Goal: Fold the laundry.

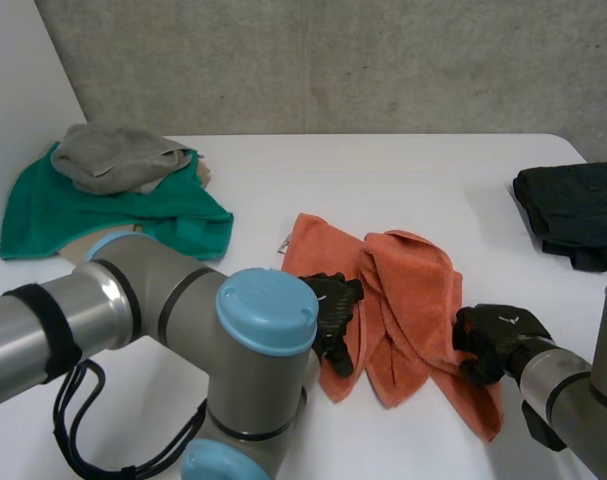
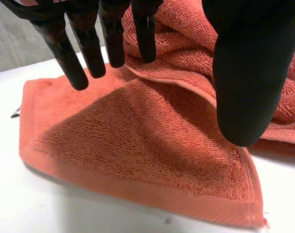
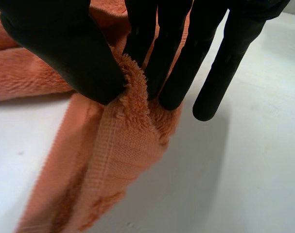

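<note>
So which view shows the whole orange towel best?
Head view: the entire orange towel lies crumpled. Left wrist view shows a flat corner under the left hand; right wrist view, an edge pinched by the right hand.

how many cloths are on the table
5: crumpled orange terry towel at centre, green cloth far left with a grey cloth on it and a beige one under it, black cloth far right; others may hide under the pile.

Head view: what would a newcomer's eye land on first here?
The orange towel, crumpled mid-table between both hands. The right hand pinches one edge of it, and the left hand is open at the opposite side. At far left a grey cloth lies on a green cloth; a black cloth sits far right.
</note>
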